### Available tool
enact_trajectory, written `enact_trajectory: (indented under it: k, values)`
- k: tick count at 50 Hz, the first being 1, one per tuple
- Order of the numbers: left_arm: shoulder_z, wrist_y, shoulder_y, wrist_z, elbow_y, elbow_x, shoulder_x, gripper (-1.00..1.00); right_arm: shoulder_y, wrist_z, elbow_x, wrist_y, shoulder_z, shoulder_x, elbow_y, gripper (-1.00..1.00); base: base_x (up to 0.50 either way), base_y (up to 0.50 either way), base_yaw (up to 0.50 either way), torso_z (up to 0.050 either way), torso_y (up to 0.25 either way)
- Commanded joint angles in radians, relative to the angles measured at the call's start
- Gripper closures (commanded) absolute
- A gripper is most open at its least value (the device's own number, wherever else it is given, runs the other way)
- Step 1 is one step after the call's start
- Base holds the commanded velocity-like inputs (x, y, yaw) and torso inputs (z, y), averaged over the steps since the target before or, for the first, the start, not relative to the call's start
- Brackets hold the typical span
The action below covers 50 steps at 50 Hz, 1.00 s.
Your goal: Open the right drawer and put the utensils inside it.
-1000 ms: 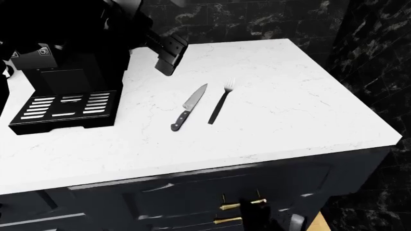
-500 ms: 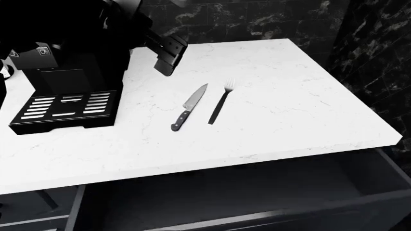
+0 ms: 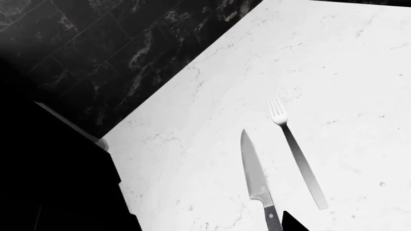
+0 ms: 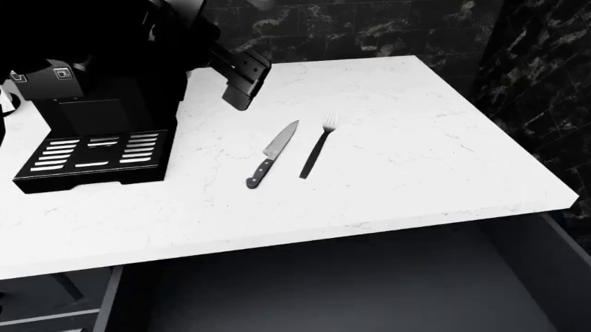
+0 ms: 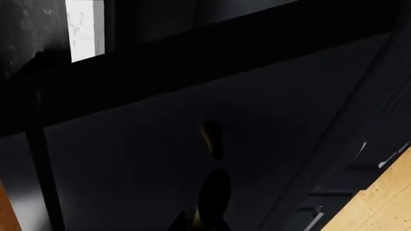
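The robot's black left arm reaches in over the back of the white marble countertop [image 4: 416, 138], and its left gripper [image 4: 238, 86] hangs above the stone behind the knife, pointing down toward it; the fingers read as one dark block in the head view, and only a dark tip shows at the edge of the left wrist view, so I cannot tell whether its jaws are parted or closed. The right gripper is out of the head view; in the right wrist view only a dark rounded shape [image 5: 212, 197] shows low against a dim navy panel, and its state cannot be told either.

The small chef's knife with a silver blade and black riveted handle [image 4: 270, 162] lies flat near the middle of the countertop, blade tip toward the back wall. Just beside it, not touching, lies the slim fork with silver tines and a long black handle [image 4: 317, 149], roughly parallel, on the side farther from the left gripper.

Below the countertop's front edge, the wide shallow right drawer with a plain dark grey inside [image 4: 369, 283] stands pulled out. A black coffee machine with a slotted drip tray [image 4: 93, 155] sits on the countertop beside the left gripper, well apart from the knife.
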Motion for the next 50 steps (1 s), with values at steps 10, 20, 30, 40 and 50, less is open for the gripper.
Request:
enact_trajectory:
  k: [10, 20, 30, 40, 50]
  values:
    - [0.005, -0.004, -0.009, -0.004, 0.000, -0.010, 0.001, -1.00, -0.035, -0.233, -0.099, 0.022, 0.091, -0.043, 0.102, 1.00, 0.00, 0.00, 0.00, 0.000, 0.001]
    - [0.005, -0.004, -0.010, -0.009, 0.000, -0.015, 0.004, -1.00, -0.035, -0.270, -0.146, -0.016, 0.084, -0.043, 0.201, 1.00, 0.00, 0.00, 0.00, 0.000, 0.000]
    - [0.007, -0.004, -0.016, -0.009, 0.000, -0.019, 0.005, -1.00, -0.035, -0.302, -0.172, -0.057, 0.084, -0.043, 0.271, 1.00, 0.00, 0.00, 0.00, 0.000, 0.000]
    - [0.008, -0.005, -0.019, -0.013, 0.002, -0.025, 0.003, -1.00, -0.035, -0.302, -0.162, -0.058, 0.083, -0.043, 0.270, 1.00, 0.00, 0.00, 0.00, 0.000, 0.000]
    - [0.007, -0.007, -0.013, -0.022, 0.007, -0.033, 0.000, -1.00, -0.035, -0.325, -0.064, -0.056, 0.129, -0.043, 0.259, -1.00, 0.00, 0.00, 0.00, 0.000, 0.000]
